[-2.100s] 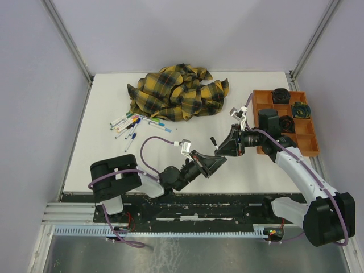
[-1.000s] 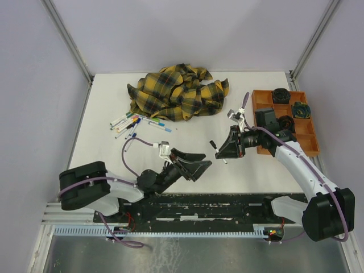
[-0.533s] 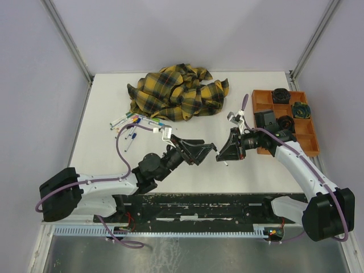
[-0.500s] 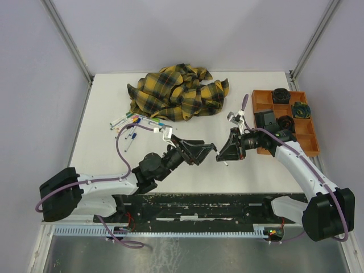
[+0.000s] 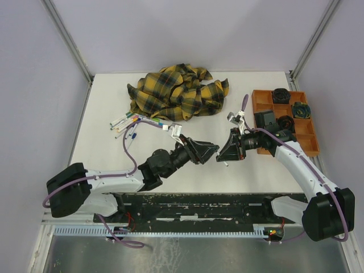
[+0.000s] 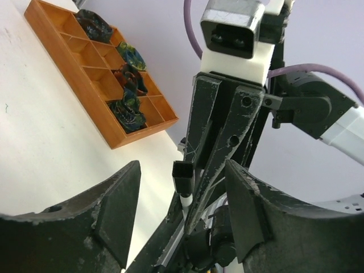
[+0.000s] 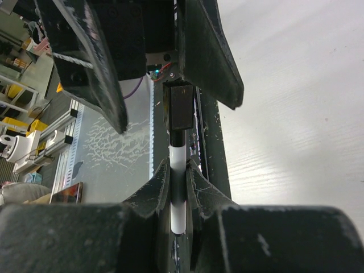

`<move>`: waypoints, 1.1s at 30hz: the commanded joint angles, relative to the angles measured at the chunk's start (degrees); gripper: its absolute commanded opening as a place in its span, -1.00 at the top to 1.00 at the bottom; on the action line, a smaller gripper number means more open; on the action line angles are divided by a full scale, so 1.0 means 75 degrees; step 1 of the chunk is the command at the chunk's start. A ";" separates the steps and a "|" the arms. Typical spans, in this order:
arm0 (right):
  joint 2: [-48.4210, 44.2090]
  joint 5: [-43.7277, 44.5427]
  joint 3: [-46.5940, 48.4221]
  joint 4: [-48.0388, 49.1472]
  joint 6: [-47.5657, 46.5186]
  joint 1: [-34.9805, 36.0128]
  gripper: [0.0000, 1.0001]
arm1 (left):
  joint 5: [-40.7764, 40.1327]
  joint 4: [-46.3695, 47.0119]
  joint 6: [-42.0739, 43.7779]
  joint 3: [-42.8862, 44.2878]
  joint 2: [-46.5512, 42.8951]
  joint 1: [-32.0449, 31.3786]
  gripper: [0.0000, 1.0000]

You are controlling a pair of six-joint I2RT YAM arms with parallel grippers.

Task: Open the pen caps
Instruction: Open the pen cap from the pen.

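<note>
Near the middle of the white table (image 5: 102,108), a little toward five o'clock, the two arms meet nose to nose. The right pincer (image 7: 177,176) is clamped on a thin white pen barrel (image 7: 178,213), holding it out with its stubby black plastic cap (image 7: 180,108) pointing at the other arm. The left pincer (image 5: 211,151) stands apart, one jaw on each side of that black cap and neither touching it, as far as I can tell. The cap is still seated on the barrel, so this pen is not yet opened.

The heap of thin white pens with coloured ends (image 5: 132,124) lies at ten o'clock, just beside the yellow-and-black plaid cloth (image 5: 176,91) at twelve. They are too small to tell whether they are capped. I would judge most of the job is still ahead. The orange compartment tray (image 5: 307,149) sits at three o'clock.
</note>
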 commanded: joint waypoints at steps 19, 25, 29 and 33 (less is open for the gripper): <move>-0.0025 -0.0245 0.0376 -0.0041 -0.0251 0.0037 0.99 | 0.0536 0.0410 -0.0549 0.0551 0.0525 0.0230 0.46; -0.0004 -0.0242 0.0374 -0.0058 -0.0274 0.0028 0.99 | 0.0671 0.0702 -0.0549 0.0494 0.0482 0.0351 0.95; -0.0013 -0.0238 0.0355 -0.0058 -0.0286 0.0026 1.00 | 0.0592 0.0915 -0.0569 0.0443 0.0311 0.0712 0.95; 0.0036 -0.0240 0.0340 -0.0061 -0.0271 0.0028 1.00 | 0.0086 0.1101 -0.0510 0.0518 0.0050 0.1383 0.95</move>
